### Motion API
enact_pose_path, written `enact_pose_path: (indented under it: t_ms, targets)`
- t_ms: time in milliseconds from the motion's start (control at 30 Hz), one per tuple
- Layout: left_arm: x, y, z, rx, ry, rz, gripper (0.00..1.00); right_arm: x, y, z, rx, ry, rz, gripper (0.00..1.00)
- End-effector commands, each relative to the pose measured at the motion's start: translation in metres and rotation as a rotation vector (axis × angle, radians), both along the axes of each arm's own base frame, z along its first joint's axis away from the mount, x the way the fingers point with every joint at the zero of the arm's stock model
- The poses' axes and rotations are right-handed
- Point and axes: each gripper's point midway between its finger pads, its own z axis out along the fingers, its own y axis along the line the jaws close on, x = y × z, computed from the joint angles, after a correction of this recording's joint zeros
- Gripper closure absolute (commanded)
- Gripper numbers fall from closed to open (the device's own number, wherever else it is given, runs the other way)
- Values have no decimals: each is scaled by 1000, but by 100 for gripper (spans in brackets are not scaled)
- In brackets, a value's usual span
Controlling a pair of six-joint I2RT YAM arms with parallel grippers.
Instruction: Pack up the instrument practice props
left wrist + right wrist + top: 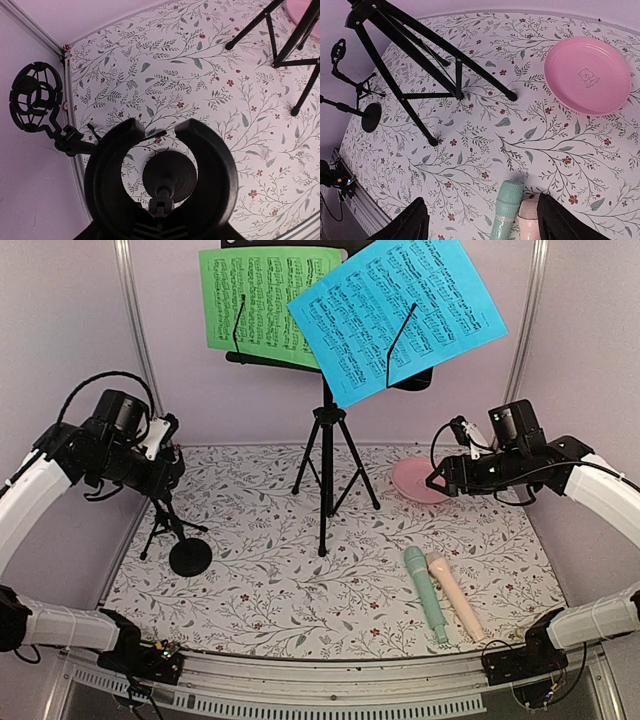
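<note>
1. The left gripper [162, 131] hangs over the far left of the floral-patterned table [300, 580]. Its curved fingers are partly apart.
2. Directly below it is a tilted round-based mic stand [169, 176]. Its thin post rises into the space between the fingers, but it is unclear whether it touches them. Just to the left, close to the side wall, is a small tripod support [32, 97] with a cage-like mount on top.
3. In the middle, towards the back, the black music stand [326, 455] is upright on its tripod. The green sheet [258, 305] rests on the left of the desk. The blue sheet [395, 315] sits tilted on the right and overlaps the green one's edge.
4. To the right of the tripod legs, a round pink dish [587, 75] lies flat on the table.
5. Nearer the front edge, on the right, the mint-green microphone [425, 595] and the pale-pink microphone [455, 597] lie side by side. They are touching, with their heads pointing towards the back.
6. The right gripper [481, 200] hovers above the table's right side. Its fingers are spread wide and hold nothing, and the two microphone heads show below them.
</note>
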Motion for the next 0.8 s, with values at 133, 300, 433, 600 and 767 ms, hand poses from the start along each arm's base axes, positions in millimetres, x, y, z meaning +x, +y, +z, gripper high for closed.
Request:
enact_pose_path:
  t_ms: [133,300,433,600,767]
  targets:
    - [-1,38,-26,130,1,50,57,7,5,11,9,-29,22,24]
    - [0,39,-18,119,-26,63,24,12,9,9,4,-17,32,23]
    - [1,42,-3,114,-64,80,12,19,13,19,16,-41,38,24]
    - [0,42,12,88,-94,88,8,21,15,20,13,-48,45,24]
    - [0,42,29,58,-132,103,8,22,15,21,3,-58,55,24]
